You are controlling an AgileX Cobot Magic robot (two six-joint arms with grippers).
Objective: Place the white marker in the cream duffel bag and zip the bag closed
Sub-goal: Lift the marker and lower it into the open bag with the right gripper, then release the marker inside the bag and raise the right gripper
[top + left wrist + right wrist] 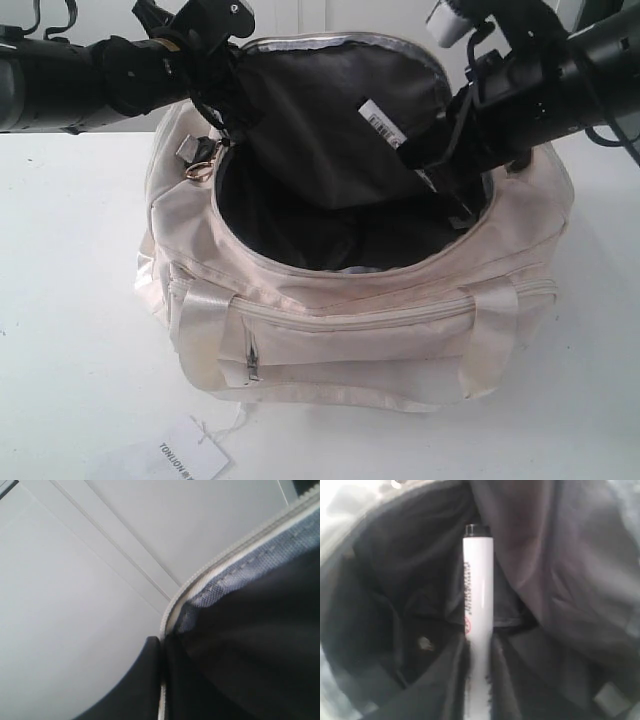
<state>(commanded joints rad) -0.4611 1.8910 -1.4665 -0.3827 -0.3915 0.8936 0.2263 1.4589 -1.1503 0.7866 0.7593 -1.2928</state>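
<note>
exterior / bag: the cream duffel bag point(360, 320) sits around the middle of the counter point(70, 300). Its top zipper is wide open, the black lining shows, and the front zip pocket faces the near edge.
exterior / left side: the left pincer point(225, 125) is up at the bag's rim, just above the gold zipper pull point(200, 170). The back flap stands upright next to it.
exterior / right side: the right pincer point(455, 195) is above the opening, coming in from the right.
exterior / extras: a paper tag point(190, 462) lies at the counter's near edge, apart from the bag.
left wrist / grip: the zipper rim runs straight into the pincer with one dark finger point(142, 685) flat against its outside. The other finger is hidden by lining, but it looks clamped on the rim.
right wrist / marker: the white marker point(479, 595) is pinched between the right pincer's two fingers, which are closed to barrel width. Its black end points into the bag over the lining, and I can't tell if it touches anything.
</note>
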